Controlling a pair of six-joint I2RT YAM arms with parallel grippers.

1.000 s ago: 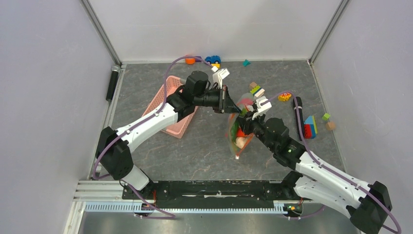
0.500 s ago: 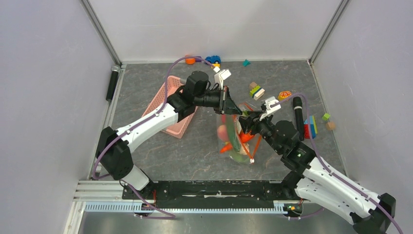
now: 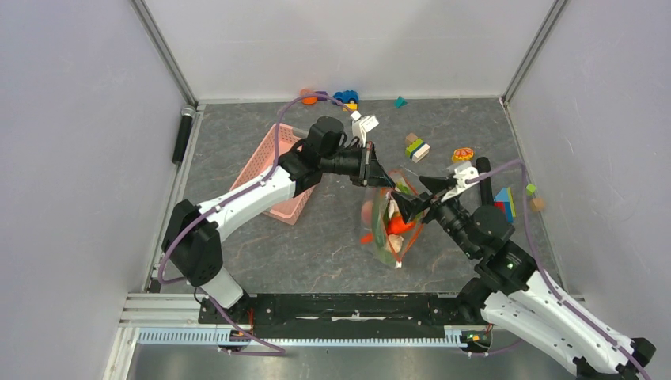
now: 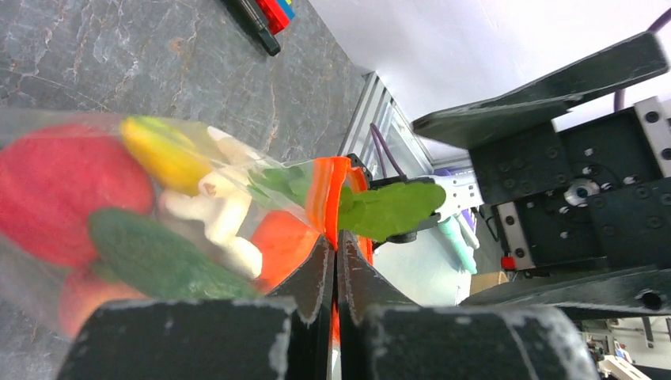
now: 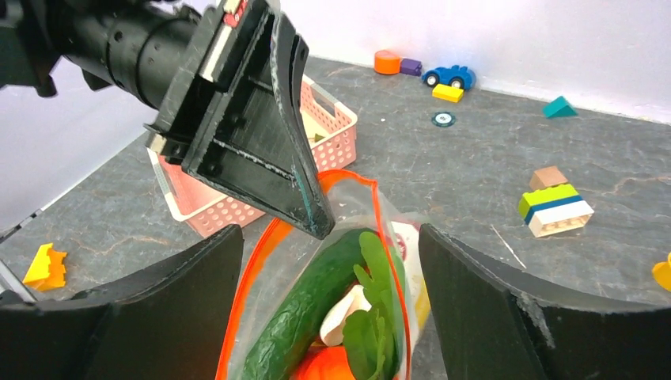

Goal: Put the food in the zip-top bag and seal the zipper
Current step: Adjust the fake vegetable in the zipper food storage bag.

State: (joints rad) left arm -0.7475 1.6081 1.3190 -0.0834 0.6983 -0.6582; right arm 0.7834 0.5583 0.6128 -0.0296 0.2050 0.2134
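The clear zip-top bag (image 3: 385,229) hangs above the table, full of toy food: a green cucumber (image 5: 305,305), carrot leaves (image 5: 372,317), a white mushroom (image 5: 346,310), a red tomato (image 4: 67,190) and a yellow banana (image 4: 162,154). My left gripper (image 3: 382,179) is shut on the orange-red zipper strip (image 4: 326,198) at the far end of the bag's mouth and holds the bag up. My right gripper (image 3: 411,207) is open, its fingers (image 5: 190,293) standing either side of the open mouth (image 5: 316,237) without touching it. The white slider knob is seen at the near end of the strip.
A pink lattice basket (image 3: 273,178) lies under the left arm. Toy blocks (image 3: 417,148) and a small blue car (image 3: 346,97) lie along the back. A black marker (image 3: 484,176) and more blocks (image 3: 504,206) lie at the right.
The right gripper has drawn back to the right and now stands open at the bag's mouth. The left gripper keeps its hold; the bag has swung and shifted slightly right.
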